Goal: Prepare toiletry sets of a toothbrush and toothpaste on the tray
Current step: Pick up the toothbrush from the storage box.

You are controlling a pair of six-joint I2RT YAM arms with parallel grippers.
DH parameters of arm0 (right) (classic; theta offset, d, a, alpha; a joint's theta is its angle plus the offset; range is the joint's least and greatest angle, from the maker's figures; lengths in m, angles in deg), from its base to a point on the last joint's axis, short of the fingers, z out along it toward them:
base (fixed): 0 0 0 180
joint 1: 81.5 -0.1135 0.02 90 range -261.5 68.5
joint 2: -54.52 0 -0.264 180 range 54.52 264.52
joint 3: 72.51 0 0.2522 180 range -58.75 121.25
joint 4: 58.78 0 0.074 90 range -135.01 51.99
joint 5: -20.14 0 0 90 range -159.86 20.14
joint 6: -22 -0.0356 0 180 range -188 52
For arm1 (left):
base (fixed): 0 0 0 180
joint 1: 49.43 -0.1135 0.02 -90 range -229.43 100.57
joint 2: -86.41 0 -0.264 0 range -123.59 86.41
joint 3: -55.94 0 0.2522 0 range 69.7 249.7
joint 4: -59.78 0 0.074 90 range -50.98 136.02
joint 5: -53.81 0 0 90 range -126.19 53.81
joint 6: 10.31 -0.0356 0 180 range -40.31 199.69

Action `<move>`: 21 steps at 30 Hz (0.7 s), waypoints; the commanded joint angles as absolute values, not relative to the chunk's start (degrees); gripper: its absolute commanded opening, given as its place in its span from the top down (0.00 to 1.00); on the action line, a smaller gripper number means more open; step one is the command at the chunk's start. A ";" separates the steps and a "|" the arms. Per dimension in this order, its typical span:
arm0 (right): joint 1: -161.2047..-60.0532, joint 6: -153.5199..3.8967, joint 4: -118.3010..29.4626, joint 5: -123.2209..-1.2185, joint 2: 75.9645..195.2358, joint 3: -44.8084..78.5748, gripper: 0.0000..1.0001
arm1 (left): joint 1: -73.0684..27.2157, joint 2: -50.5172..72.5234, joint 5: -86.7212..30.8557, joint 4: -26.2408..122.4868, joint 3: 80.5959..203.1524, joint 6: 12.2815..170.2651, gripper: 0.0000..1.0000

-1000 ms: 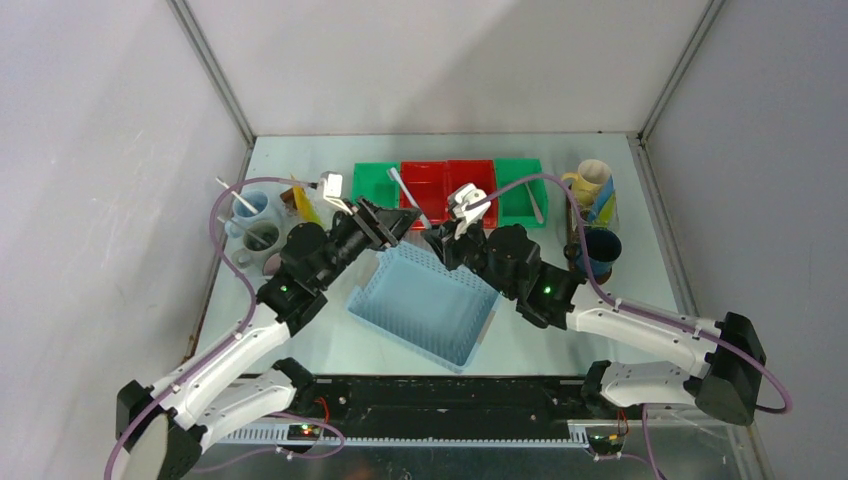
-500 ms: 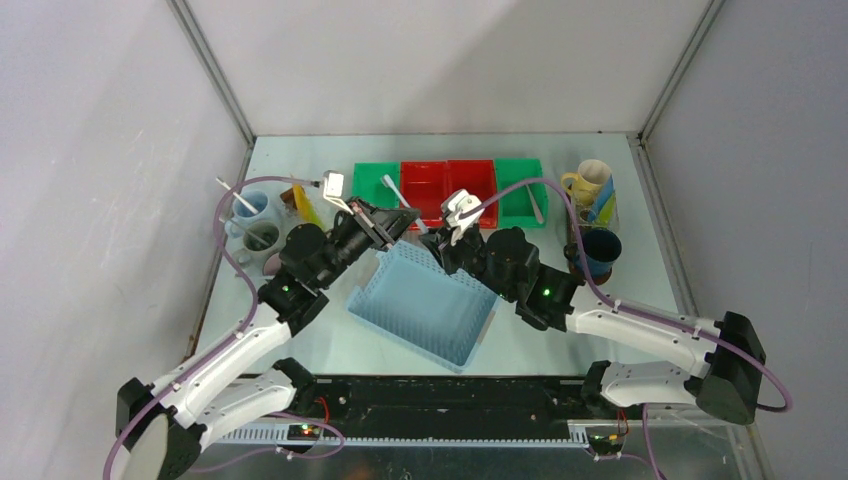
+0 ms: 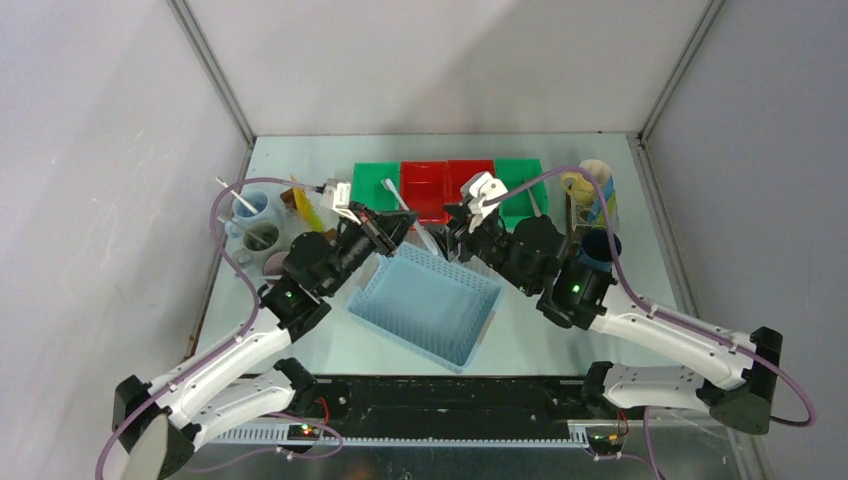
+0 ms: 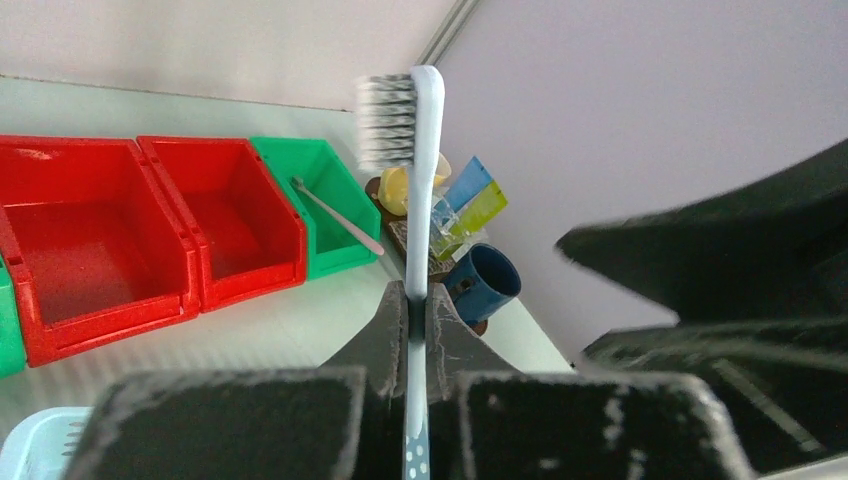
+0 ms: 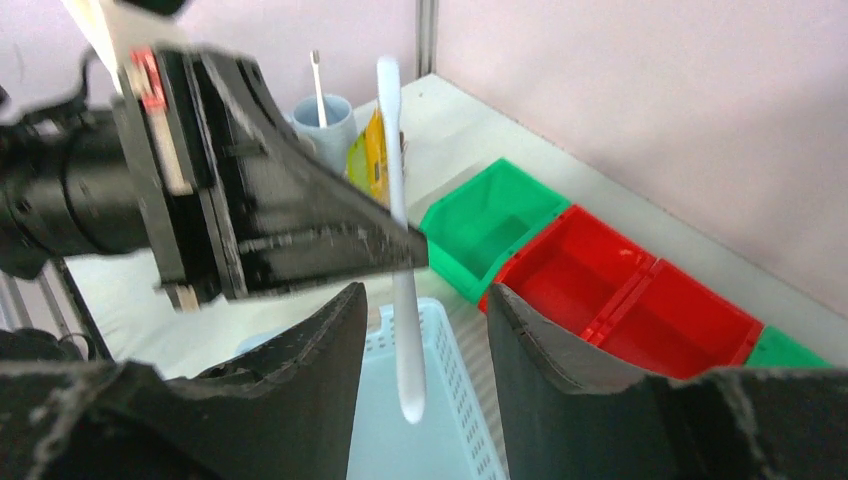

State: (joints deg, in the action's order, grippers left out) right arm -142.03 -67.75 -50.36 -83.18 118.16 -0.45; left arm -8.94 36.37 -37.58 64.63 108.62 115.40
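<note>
Near edge of the table [image 3: 340, 345]: a light blue perforated plastic basket [image 3: 430, 305] is sitting between the two arms, rectangular and slightly skewed.

Just behind it, the left gripper [image 4: 418, 318] is pinching fully closed on a thin white plastic toothbrush [image 4: 424, 180]. The flat handle is sandwiched between matte black fingers [image 4: 390, 330]. The brush is standing upright, with grey-white bristles at the top pointing left in the left wrist view.

The right gripper [image 5: 422, 300] is facing it with its jaws standing apart on either side of the toothbrush's rounded lower end. Gaps are showing on both sides, so it is gripping nothing.

Further back, a row of glossy box-shaped bins [image 3: 425, 190] is running green, red, red, green. A spare toothbrush [image 4: 335, 213] is lying diagonally in the right-hand green bin [image 4: 320, 165].

- **Far right:** a clear container beside a cream mug [image 3: 590, 183] is holding flat blue and green tubes [image 4: 470, 185] that are leaning out of it. A dark blue mug [image 4: 487, 280] is sitting just nearer. A dark brown tray [image 4: 397, 236] is showing under them.
- **Far left:** a pale blue mug [image 5: 327, 120] is holding another brush upright. A grey mug [image 3: 262, 238] is sitting beside it, and a yellow tube [image 5: 371, 160] is standing close by.
</note>
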 commanded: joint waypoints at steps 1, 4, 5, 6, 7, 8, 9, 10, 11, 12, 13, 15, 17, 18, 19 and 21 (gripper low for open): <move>-142.36 -65.54 -44.39 -84.55 118.38 7.55 0.49 | -6.27 35.87 -40.24 69.08 108.49 109.10 1.00; -142.33 -65.44 -39.47 -84.63 120.78 11.45 0.49 | -4.79 34.97 -40.56 69.91 109.10 107.24 1.00; -142.32 -65.64 -38.81 -84.67 121.31 13.20 0.49 | -4.21 34.80 -40.63 70.19 109.18 107.00 1.00; -142.32 -65.77 -37.60 -84.74 122.33 13.97 0.49 | -3.97 34.53 -40.65 70.28 109.41 106.71 1.00; -142.39 -65.95 -37.13 -84.81 122.83 15.28 0.49 | -3.52 34.41 -40.74 70.61 109.51 106.65 1.00; -142.40 -66.09 -36.03 -84.85 123.69 15.88 0.50 | -3.31 34.23 -40.75 70.75 109.67 106.54 1.00; -142.34 -66.42 -35.51 -84.99 124.13 16.88 0.50 | -2.96 34.13 -40.76 70.92 109.77 106.48 1.00; -142.38 -66.59 -34.71 -84.98 124.85 17.30 0.51 | -2.81 34.07 -40.72 71.00 109.87 106.25 1.00; -142.38 -66.83 -33.91 -84.61 125.19 18.01 0.52 | -2.53 34.01 -40.82 71.05 109.96 106.16 1.00; -142.36 -66.98 -33.49 -84.31 125.74 18.30 0.52 | -2.38 33.82 -40.79 71.06 110.11 105.93 1.00; -142.34 -67.30 -33.08 -83.80 125.94 18.70 0.53 | -2.18 33.79 -40.79 71.13 110.21 105.91 1.00; -142.32 -67.64 -32.90 -83.18 126.44 18.91 0.55 | -2.04 33.60 -40.80 71.28 110.35 105.79 1.00; -142.25 -67.72 -32.77 -82.82 126.88 19.01 0.56 | -1.82 33.40 -40.57 71.37 110.58 105.63 1.00; -142.17 -67.73 -32.74 -82.76 127.10 19.05 0.56 | -1.72 33.26 -40.54 71.41 110.80 105.47 1.00; -142.11 -68.26 -32.67 -82.60 127.33 19.08 0.57 | -1.51 33.13 -40.51 71.41 110.94 105.41 1.00; -141.86 -69.01 -32.87 -82.37 127.78 19.17 0.58 | -1.20 32.91 -40.38 71.54 111.08 105.26 1.00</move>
